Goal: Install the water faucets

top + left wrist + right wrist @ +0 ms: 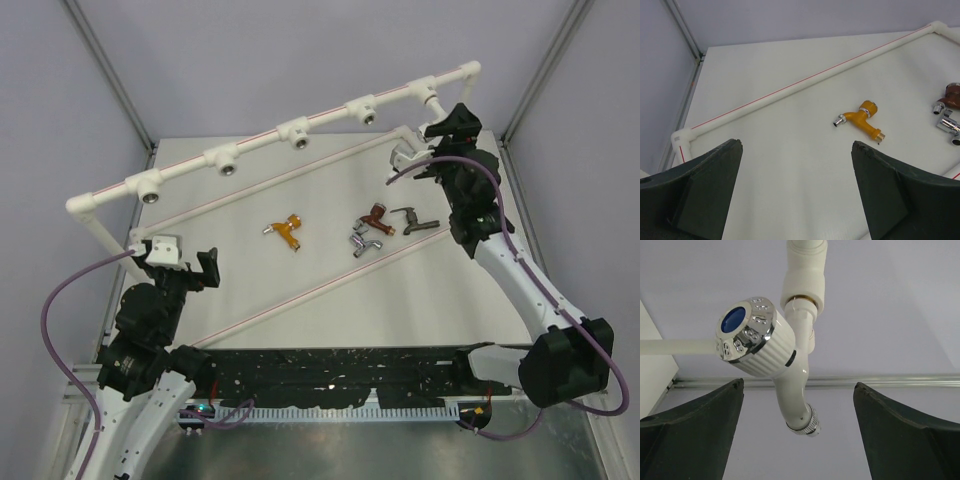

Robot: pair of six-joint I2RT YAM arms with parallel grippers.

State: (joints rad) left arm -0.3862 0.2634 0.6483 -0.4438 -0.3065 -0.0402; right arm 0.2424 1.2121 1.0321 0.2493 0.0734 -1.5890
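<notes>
The white faucet (771, 346) with a chrome-capped knob hangs from a metal-ringed tee socket (802, 287) of the white pipe frame (260, 142), its stem in the socket. My right gripper (798, 384) is open, its jaws on either side of the spout and clear of it; in the top view it (428, 145) is at the frame's far right end by the white faucet (404, 156). On the table lie the orange-gold faucet (288, 231) (862, 118), copper-brown faucet (375, 216) (954, 95), chrome faucet (362, 243) (948, 125) and dark bronze-grey faucet (412, 220). My left gripper (796, 145) (205, 268) is open and empty at the near left.
Several open tee sockets (228, 166) line the raised top pipe. Low frame pipes (300, 175) (805, 80) cross the table diagonally. Grey walls and metal posts (110, 80) enclose the table. A black speckled strip (340, 375) runs along the near edge.
</notes>
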